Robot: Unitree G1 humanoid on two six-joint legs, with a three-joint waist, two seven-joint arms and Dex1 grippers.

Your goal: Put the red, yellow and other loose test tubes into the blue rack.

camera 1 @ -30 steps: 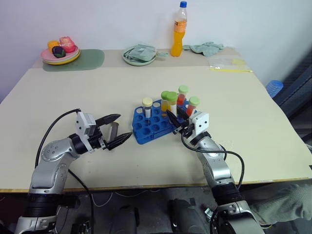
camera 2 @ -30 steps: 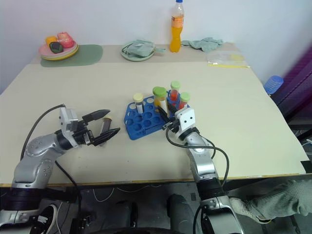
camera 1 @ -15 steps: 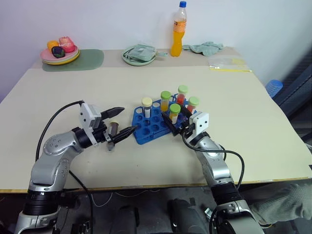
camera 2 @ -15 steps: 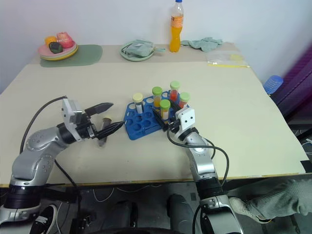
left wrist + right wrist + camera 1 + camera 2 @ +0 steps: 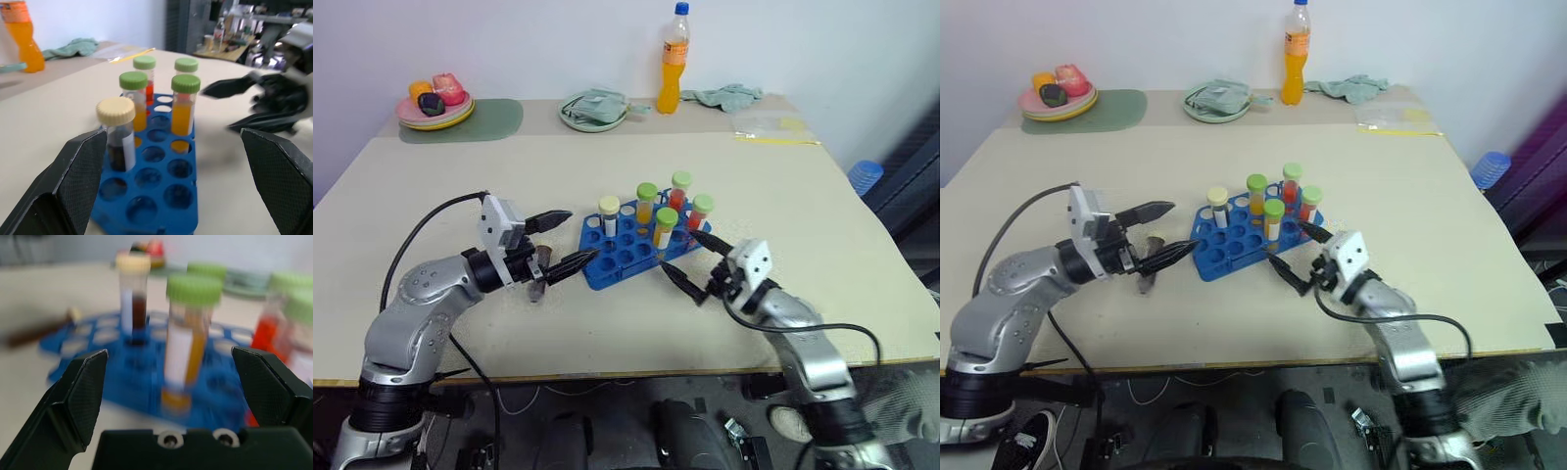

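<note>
right hand (image 5: 688, 265) released | left hand (image 5: 566, 241) released | brown tube (image 5: 1148, 280) lying outside blue rack (image 5: 617, 257)

No text, brand, number or sign can be read anywhere. The orange drink bottle (image 5: 673, 61) at the far edge of the counter (image 5: 822, 215) shows no legible label. The test tubes (image 5: 133, 100) standing in the blue rack (image 5: 151, 196) carry plain white label strips with nothing written on them that can be made out, and their caps are unmarked.
</note>
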